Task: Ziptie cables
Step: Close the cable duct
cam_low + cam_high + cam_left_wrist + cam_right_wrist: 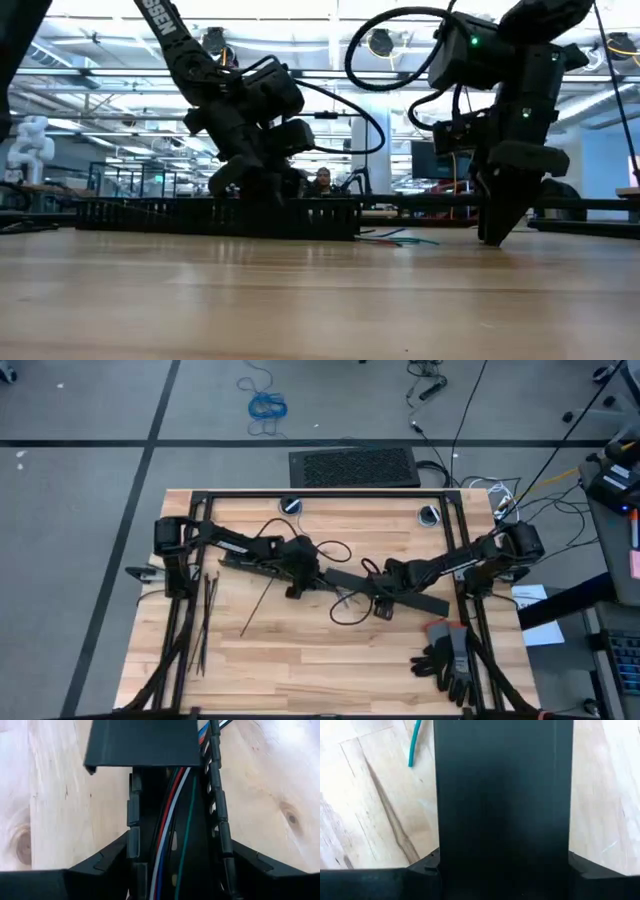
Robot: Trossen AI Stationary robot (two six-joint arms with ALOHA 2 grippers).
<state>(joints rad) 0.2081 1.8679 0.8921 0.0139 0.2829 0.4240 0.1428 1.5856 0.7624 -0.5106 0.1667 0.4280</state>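
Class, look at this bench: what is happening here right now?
Two robot arms work at the middle of the table. The left tool sits over a slotted black duct with the cables lying inside it. The right tool sits over the long black bar. The zipties lie untouched near the left edge.

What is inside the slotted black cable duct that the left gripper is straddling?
Inside the duct, thin wires run lengthwise: red, white, blue and green. A flat black cover caps the farther stretch, hiding the wires there. The left gripper straddles the open part.
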